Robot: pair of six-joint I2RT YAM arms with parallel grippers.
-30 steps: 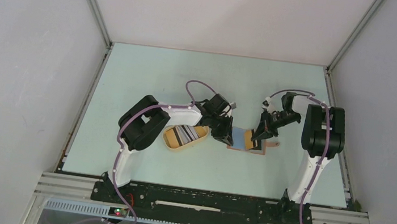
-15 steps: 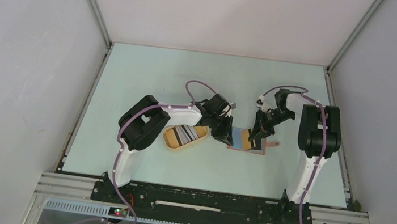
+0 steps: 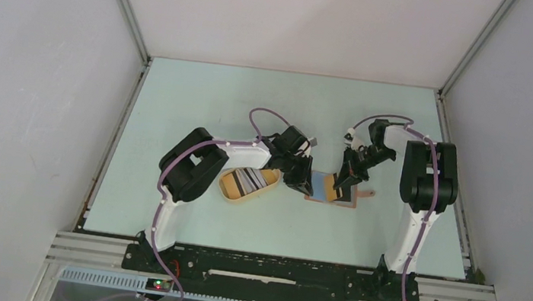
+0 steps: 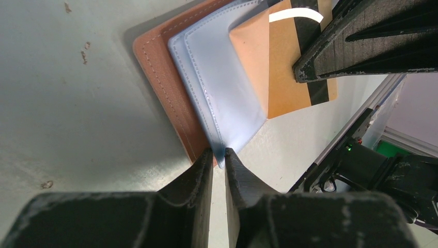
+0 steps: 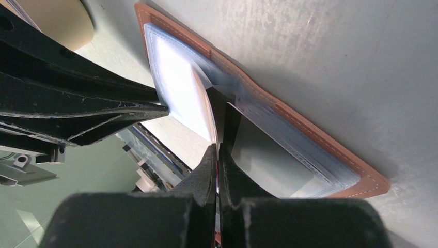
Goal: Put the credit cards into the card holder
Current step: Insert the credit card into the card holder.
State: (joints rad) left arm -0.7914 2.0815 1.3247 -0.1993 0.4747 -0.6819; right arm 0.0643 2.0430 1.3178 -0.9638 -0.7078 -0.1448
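Right jaws: closed tip to tip, with the tips against the near edge of the orange, black-striped card (image 4: pixel 281 77). You cannot tell from these views whether they pinch that edge or only press on it. From the tips the card runs toward the left arm, and its far end sits under the light blue lining (image 4: pixel 227 88) of the card holder (image 4: pixel 171 85). The pocket mouth faces the right jaws, so treat the coming push as a straight one toward the left arm. The black stripe appears to lie across that line.

Left jaws: all but closed, pinching the near corner of the lining to hold the pocket open. Judge this grip as the counter-hold for the push.

The card holder lies opened out on the tabletop (image 3: pixel 200 104) between the two arms; the right arm is nearer the card's free end. Just beside it, on the left arm's side, stands the yellow tray (image 3: pixel 230 190) with the other credit cards (image 3: pixel 248 180) — apart from both jaws
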